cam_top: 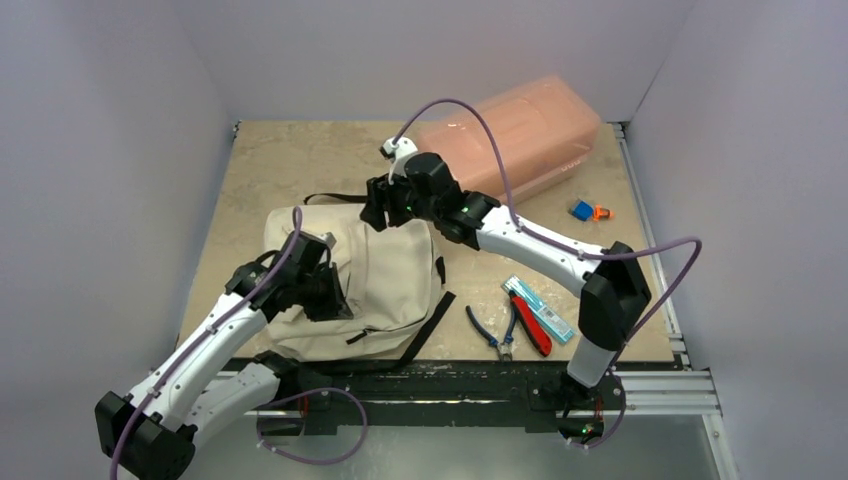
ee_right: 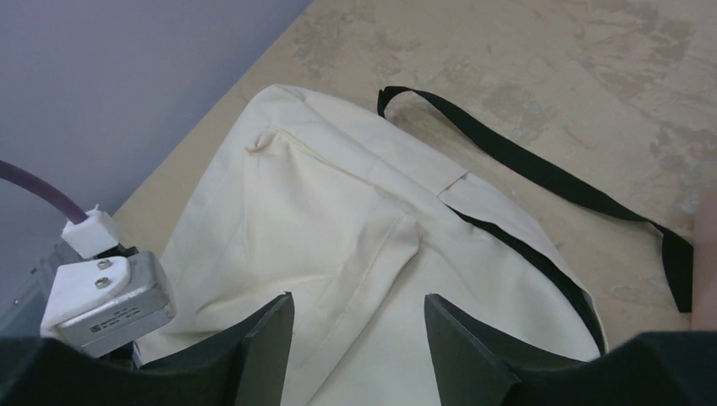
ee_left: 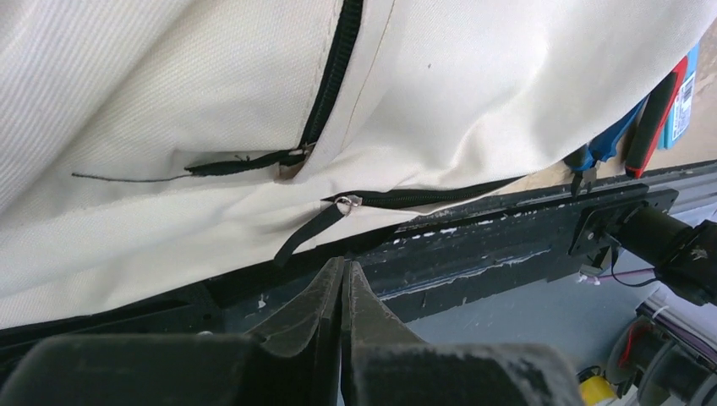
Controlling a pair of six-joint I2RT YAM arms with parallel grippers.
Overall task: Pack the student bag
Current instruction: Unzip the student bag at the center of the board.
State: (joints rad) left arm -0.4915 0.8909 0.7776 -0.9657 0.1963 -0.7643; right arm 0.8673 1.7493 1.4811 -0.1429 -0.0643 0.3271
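The student bag (cam_top: 390,280) is a cream fabric backpack with black straps, lying flat at the table's near left. My left gripper (cam_top: 325,300) hovers over its near left part, shut with nothing between the fingers. In the left wrist view the gripper (ee_left: 344,264) sits just below the bag (ee_left: 169,101), near a black zip with a metal pull (ee_left: 348,202). My right gripper (cam_top: 375,215) is open above the bag's far edge. In the right wrist view it (ee_right: 359,300) is empty over the cream fabric (ee_right: 338,220), with a black strap (ee_right: 524,161) beyond.
A translucent pink plastic box (cam_top: 510,135) stands at the back right. Blue-handled pliers (cam_top: 492,335), a red-handled tool (cam_top: 530,330) and a teal packet (cam_top: 540,308) lie right of the bag. A small blue and orange item (cam_top: 588,211) lies far right. A black rail (cam_top: 450,385) runs along the near edge.
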